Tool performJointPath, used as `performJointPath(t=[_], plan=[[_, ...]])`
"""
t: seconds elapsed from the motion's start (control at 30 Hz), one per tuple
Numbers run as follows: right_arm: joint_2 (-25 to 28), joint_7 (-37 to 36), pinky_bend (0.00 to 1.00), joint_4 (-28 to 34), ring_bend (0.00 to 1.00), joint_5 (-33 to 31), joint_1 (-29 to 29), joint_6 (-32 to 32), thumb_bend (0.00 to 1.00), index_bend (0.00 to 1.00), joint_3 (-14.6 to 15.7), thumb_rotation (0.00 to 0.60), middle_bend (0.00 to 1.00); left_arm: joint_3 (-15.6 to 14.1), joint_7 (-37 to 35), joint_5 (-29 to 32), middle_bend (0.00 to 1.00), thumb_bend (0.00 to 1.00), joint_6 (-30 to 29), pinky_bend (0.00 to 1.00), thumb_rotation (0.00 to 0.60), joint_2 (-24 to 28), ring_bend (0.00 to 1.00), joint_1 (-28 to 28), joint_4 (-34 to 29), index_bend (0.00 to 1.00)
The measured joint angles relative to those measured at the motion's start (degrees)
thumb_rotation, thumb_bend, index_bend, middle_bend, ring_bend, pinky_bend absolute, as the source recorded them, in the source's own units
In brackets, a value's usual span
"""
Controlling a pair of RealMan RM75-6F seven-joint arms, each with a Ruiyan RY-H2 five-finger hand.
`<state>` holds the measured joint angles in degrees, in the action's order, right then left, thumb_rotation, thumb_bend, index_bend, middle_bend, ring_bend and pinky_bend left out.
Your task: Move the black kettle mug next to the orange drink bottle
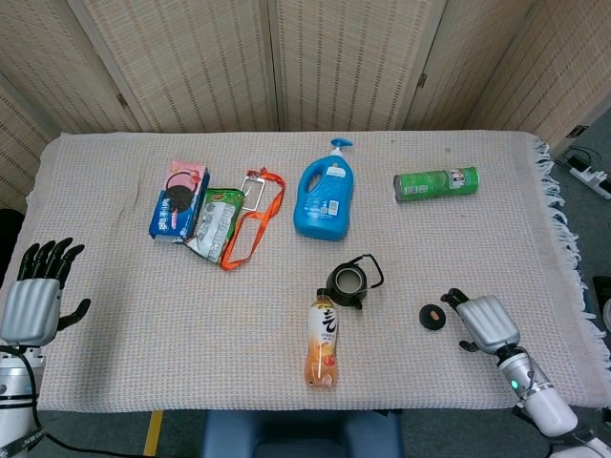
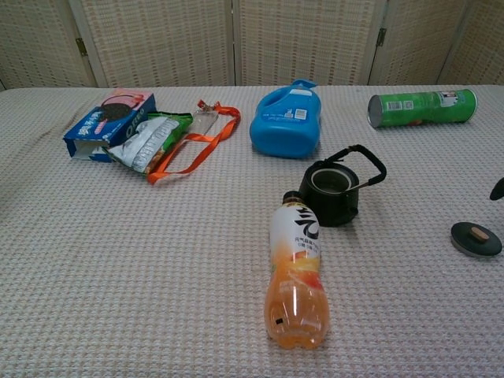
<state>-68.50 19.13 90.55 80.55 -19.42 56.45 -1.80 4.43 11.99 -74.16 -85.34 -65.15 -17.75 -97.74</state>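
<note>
The black kettle mug (image 1: pixel 347 284) (image 2: pixel 334 191) stands upright and lidless, its handle tilted to the right, touching the cap end of the orange drink bottle (image 1: pixel 322 342) (image 2: pixel 296 276), which lies on its side. A round black lid (image 1: pixel 432 316) (image 2: pixel 476 239) lies to the right of the mug. My right hand (image 1: pixel 482 322) is low at the table's front right, just right of the lid, holding nothing, fingers apart. Only a dark fingertip of the right hand (image 2: pixel 497 189) shows in the chest view. My left hand (image 1: pixel 36 292) hovers open at the far left edge.
A blue detergent bottle (image 1: pixel 325 196) lies behind the mug. A green can (image 1: pixel 436 183) lies at the back right. A cookie box (image 1: pixel 179 200), snack bag (image 1: pixel 214 223) and orange lanyard (image 1: pixel 253 221) sit at the back left. The cloth's fringe (image 1: pixel 565 239) marks the right edge.
</note>
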Motion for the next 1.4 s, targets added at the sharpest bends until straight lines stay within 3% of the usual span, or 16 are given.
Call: performJointPath(t=[0.63, 1.4], plan=[[-6.64, 4.91, 0.62, -4.1, 0.67, -3.17, -5.55, -3.84, 0.21, 0.3, 0.03, 0.6, 0.3, 1.55, -1.02, -1.03, 0.06, 0.23, 1.22, 0.0, 0.6, 0.2, 0.04, 1.81, 0.71, 0.13], [-8.08, 5.85, 0.62, -4.56, 0.74, -4.16, -6.52, -1.87, 0.35, 0.46, 1.11, 0.6, 0.44, 2.76, -2.56, -1.7, 0.06, 0.23, 2.04, 0.0, 0.6, -0.07, 0.04, 3.35, 1.88, 0.13]])
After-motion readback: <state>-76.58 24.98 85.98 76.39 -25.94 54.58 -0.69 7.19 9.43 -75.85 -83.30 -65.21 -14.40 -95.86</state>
